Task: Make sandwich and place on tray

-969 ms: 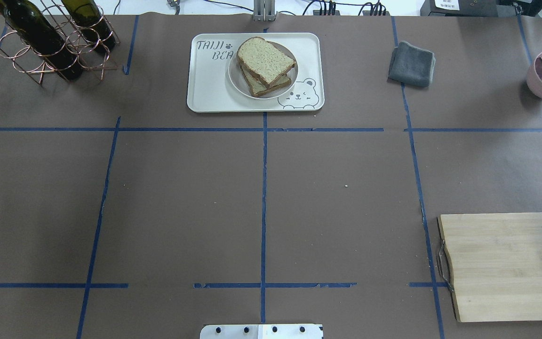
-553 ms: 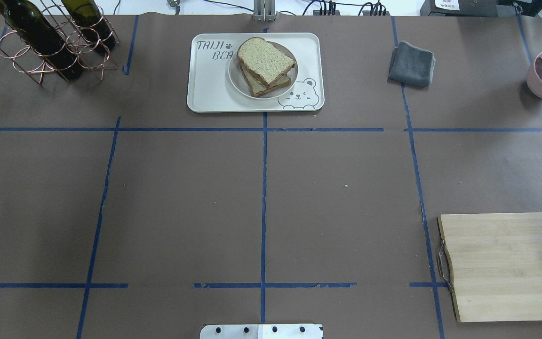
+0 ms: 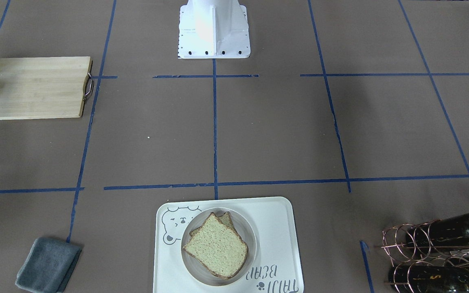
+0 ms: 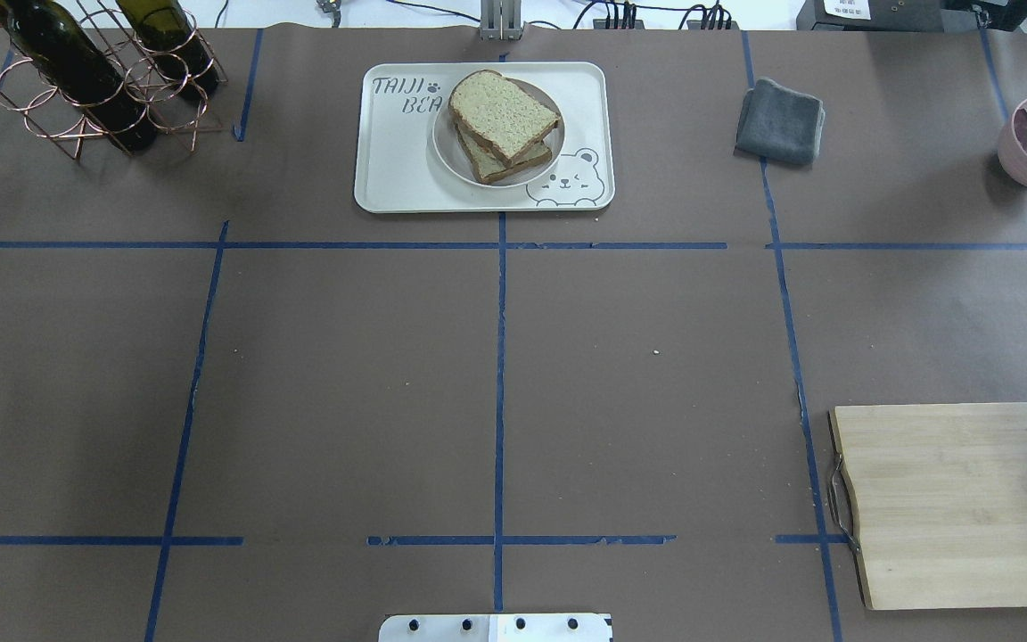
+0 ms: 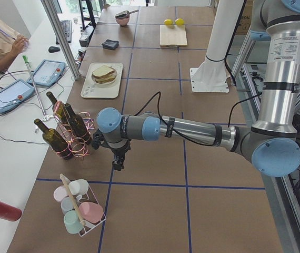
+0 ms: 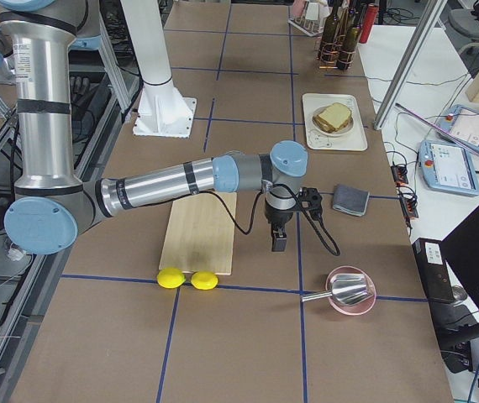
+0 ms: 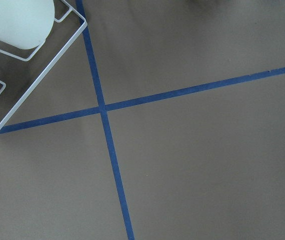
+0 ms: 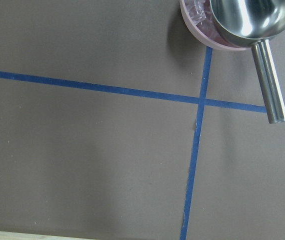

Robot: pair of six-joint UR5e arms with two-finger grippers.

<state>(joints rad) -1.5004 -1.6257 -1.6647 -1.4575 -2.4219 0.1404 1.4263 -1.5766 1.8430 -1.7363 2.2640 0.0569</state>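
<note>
Sandwich (image 4: 505, 111): two bread slices stacked on a round white plate (image 4: 444, 147). The plate sits on the tray (image 4: 398, 169), right of tray centre in the overhead view.
- Top slice lies flat. Its long axis runs diagonally, from the tray's far-left toward its near-right in the overhead view, with the rounded end at the far-left.
- Lower slice is offset and peeks out on the robot's side. Anything between the slices is hidden.

Tray: at the far middle edge of the table (image 4: 344, 374), long axis running left-right across it. Lettering is at the robot's left end and the bear face at the near-right corner.

Left pincer (image 5: 117, 164): seen only from the side camera.
- Fingers point down over bare table, just beside the bottle rack (image 5: 71, 132) and near the cup rack (image 5: 79, 208).
- Nothing seen in or against it; cannot tell how far apart the fingers stand.
- Well apart from the tray.

Right pincer (image 6: 278, 243): also seen only from a side camera.
- Fingers point down over bare table, between the cutting board (image 6: 199, 231) and the pink bowl (image 6: 350, 292), with the grey cloth (image 6: 350, 200) nearby.
- Nothing seen held; opening cannot be told.
- Well apart from the tray.
</note>
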